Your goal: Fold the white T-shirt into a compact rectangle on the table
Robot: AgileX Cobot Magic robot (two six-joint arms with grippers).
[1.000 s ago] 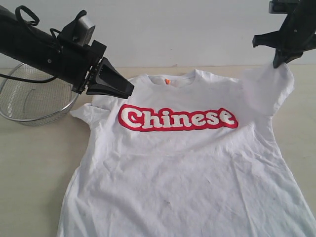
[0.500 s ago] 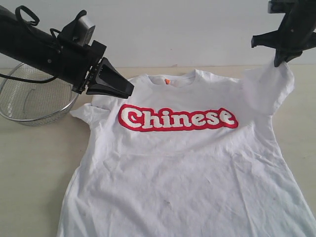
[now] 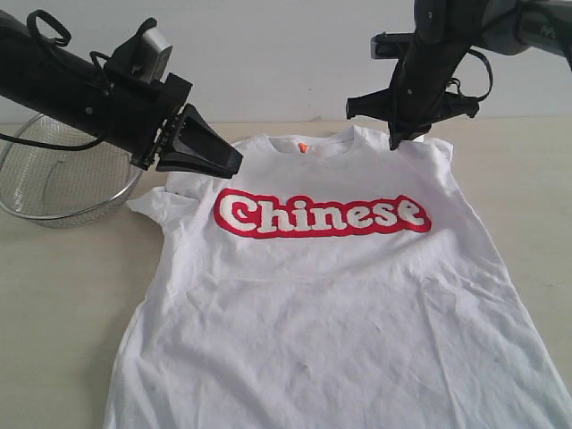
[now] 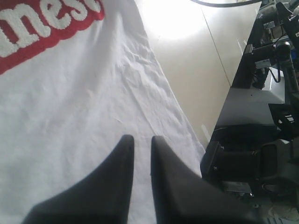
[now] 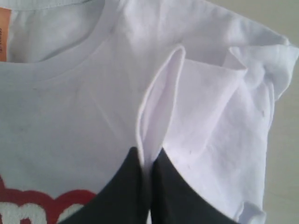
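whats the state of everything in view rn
white T-shirt, flat, print up, one sleeve folded in over the shoulder
right gripper, shut on the sleeve hem
left gripper, nearly shut, empty, above the shirt
wire-mesh bowl, upright, looks empty
table, bears shirt and bowl

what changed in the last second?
Right gripper, jaws shut on the sleeve of the white T-shirt, swung inward toward the collar, folding the sleeve over the shoulder. Left gripper, wire-mesh bowl and the rest of the shirt stayed put.
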